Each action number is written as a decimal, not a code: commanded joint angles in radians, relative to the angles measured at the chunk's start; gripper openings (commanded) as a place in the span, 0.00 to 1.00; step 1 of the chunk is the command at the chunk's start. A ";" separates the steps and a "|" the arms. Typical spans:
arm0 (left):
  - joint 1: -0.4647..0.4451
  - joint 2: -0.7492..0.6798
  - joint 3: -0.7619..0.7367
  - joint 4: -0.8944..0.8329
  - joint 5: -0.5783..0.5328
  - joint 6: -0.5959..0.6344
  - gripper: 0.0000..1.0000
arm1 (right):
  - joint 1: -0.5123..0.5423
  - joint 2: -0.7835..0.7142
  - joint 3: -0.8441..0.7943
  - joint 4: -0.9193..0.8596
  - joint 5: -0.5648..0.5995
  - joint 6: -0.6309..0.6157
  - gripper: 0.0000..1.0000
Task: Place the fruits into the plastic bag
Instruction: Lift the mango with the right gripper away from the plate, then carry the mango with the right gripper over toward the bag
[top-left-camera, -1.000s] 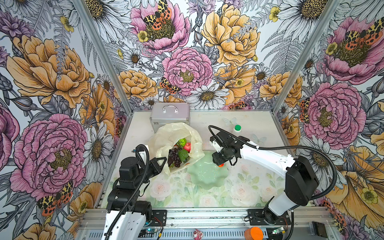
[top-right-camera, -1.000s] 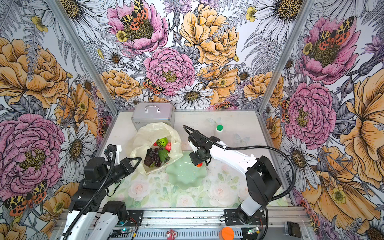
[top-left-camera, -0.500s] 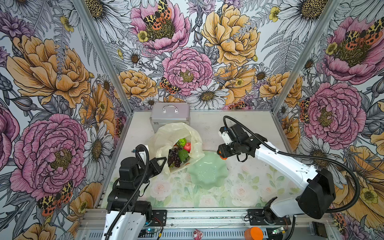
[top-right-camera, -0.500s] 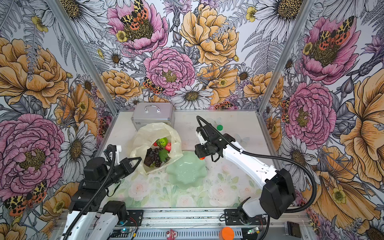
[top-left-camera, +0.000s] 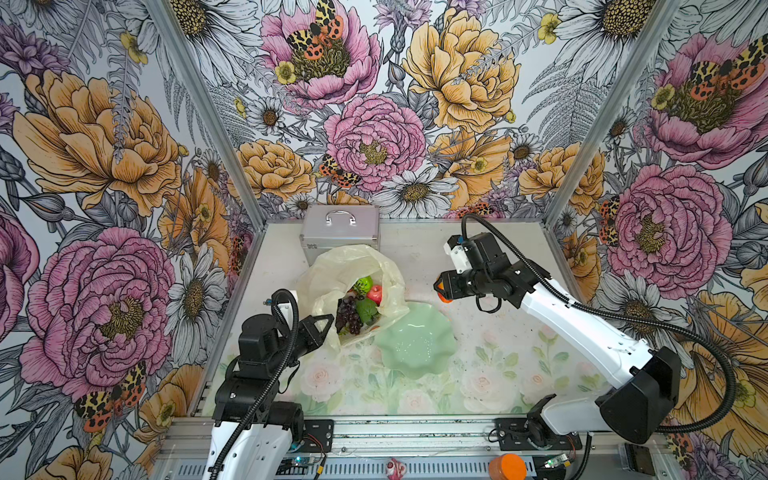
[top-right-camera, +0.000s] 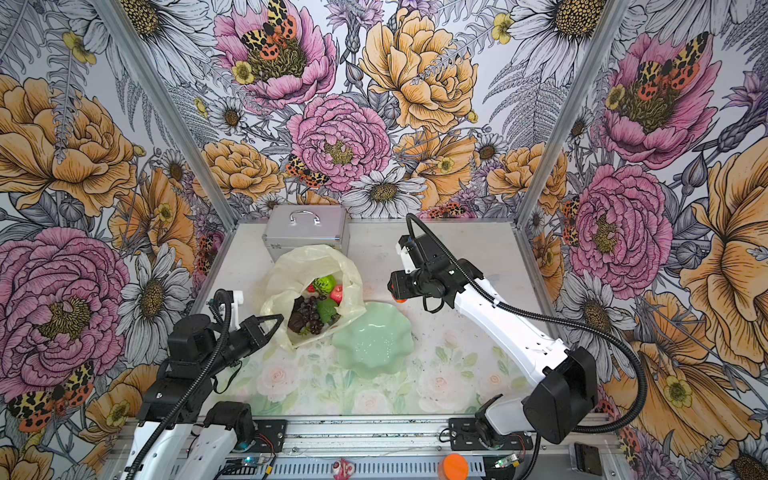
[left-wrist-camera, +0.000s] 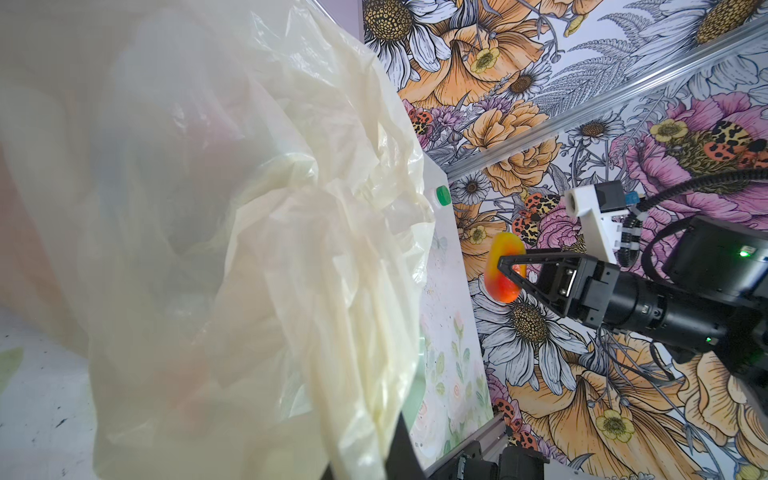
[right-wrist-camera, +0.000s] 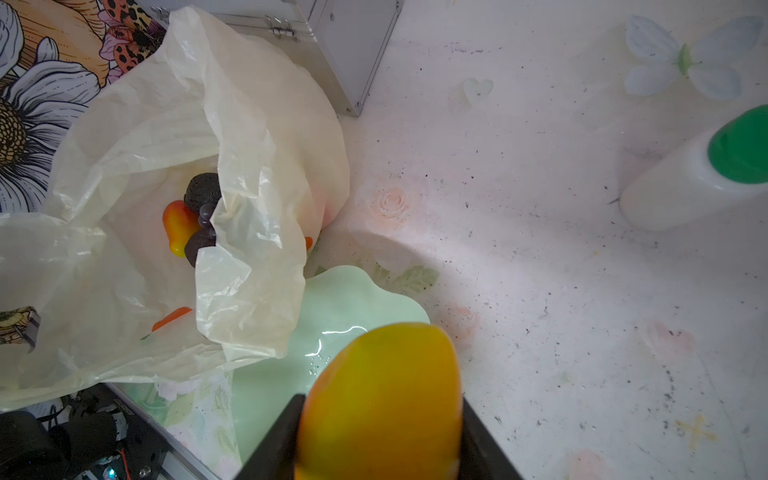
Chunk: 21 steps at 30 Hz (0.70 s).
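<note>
The plastic bag (top-left-camera: 345, 266) (top-right-camera: 299, 266) lies open behind the pale green dish (top-left-camera: 415, 347). Inside it show a lime-green ball (top-left-camera: 364, 284), a red apple (top-left-camera: 375, 294) and purple grapes (top-left-camera: 348, 316). The right wrist view also shows a mango (right-wrist-camera: 178, 226) and a dark fruit (right-wrist-camera: 202, 192) in there. My left gripper (top-left-camera: 328, 321) (top-right-camera: 277, 319) is shut on the bag's near rim, holding the mouth up. My right gripper (top-left-camera: 441, 290) (top-right-camera: 394, 289) hovers to the right of the bag, shut on a red-yellow mango (left-wrist-camera: 504, 270) (right-wrist-camera: 382, 399).
A silver metal case (top-left-camera: 340, 227) stands right behind the bag against the back wall. A white bottle with a green cap (right-wrist-camera: 706, 178) stands on the table beyond my right gripper. Enclosure walls close in the left, back and right.
My right gripper has lifted the mango up from the dish's right edge and drawn back a little. The left gripper and the bag have not moved.
</note>
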<state>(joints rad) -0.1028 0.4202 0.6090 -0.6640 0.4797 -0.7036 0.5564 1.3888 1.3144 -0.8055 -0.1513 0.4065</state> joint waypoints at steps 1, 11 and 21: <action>-0.007 -0.012 -0.009 0.018 -0.011 0.007 0.00 | -0.010 -0.053 0.027 0.071 -0.007 0.058 0.41; -0.008 -0.013 -0.009 0.018 -0.011 0.007 0.00 | -0.060 -0.133 -0.031 0.275 -0.040 0.227 0.40; -0.007 -0.015 -0.009 0.019 -0.012 0.007 0.00 | -0.104 -0.203 -0.091 0.510 -0.096 0.444 0.37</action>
<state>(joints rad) -0.1028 0.4183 0.6090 -0.6632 0.4797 -0.7036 0.4625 1.2186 1.2331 -0.4164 -0.2153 0.7582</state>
